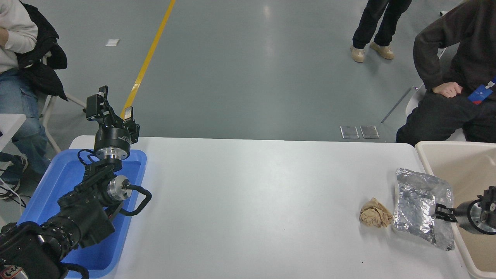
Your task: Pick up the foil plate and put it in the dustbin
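The foil plate, shiny and crinkled, lies flat on the white table near its right edge. The beige dustbin stands just right of it, off the table's edge. My right gripper comes in from the right over the dustbin's rim, low at the plate's right rim; its tip is too small and dark to read. My left gripper is parked open and empty, raised above the far left corner of the table.
A crumpled brown paper ball lies just left of the plate. A blue tray sits under the left arm. One person sits at the far right beyond the dustbin, another at the far left; a third stands behind.
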You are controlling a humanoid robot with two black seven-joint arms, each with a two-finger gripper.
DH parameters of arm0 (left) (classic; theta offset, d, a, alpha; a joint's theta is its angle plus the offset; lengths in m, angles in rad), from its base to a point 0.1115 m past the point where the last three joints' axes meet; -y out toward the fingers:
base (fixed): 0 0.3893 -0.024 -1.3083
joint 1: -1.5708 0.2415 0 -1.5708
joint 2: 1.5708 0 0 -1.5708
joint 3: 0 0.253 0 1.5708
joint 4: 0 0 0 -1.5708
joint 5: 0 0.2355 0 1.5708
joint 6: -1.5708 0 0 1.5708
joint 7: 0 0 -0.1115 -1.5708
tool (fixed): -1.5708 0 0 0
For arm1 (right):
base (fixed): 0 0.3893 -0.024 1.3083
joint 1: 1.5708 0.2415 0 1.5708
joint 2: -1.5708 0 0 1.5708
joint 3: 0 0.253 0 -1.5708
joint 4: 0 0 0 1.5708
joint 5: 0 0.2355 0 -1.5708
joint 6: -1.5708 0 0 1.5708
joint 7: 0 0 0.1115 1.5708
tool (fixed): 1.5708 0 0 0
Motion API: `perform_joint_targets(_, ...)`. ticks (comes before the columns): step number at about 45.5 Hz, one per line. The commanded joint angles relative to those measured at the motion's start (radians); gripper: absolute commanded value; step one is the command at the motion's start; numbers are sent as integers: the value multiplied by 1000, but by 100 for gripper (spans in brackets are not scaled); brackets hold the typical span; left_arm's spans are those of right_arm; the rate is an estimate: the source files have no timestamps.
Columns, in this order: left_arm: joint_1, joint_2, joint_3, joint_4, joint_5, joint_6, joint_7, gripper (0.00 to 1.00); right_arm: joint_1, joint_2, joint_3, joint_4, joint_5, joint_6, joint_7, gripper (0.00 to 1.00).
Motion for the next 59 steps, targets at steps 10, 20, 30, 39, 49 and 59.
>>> perform_joint_targets(10,-1,-1,0,0,0,0,0,100,55,-13,6,-13,-7,14,31,0)
perform_joint_targets(20,-1,-1,0,0,0,0,0,100,230,-126,-7,68,-16,127,34,0)
perform_joint_targets(30,-1,-1,1,0,0,0,0,100,517,-188,-141,177,-60,244,37,0)
perform_joint_targets(39,-1,-1,1,0,0,0,0,100,828,-160,-411,292,-71,295,72,0)
perform_joint_targets(49,-1,-1,0,0,0,0,0,100,1178,-151,-547,550,-76,396,79,0)
perform_joint_targets(59,1,1,0,0,0,0,2,100,1304,-136,-533,579,-119,543,72,0)
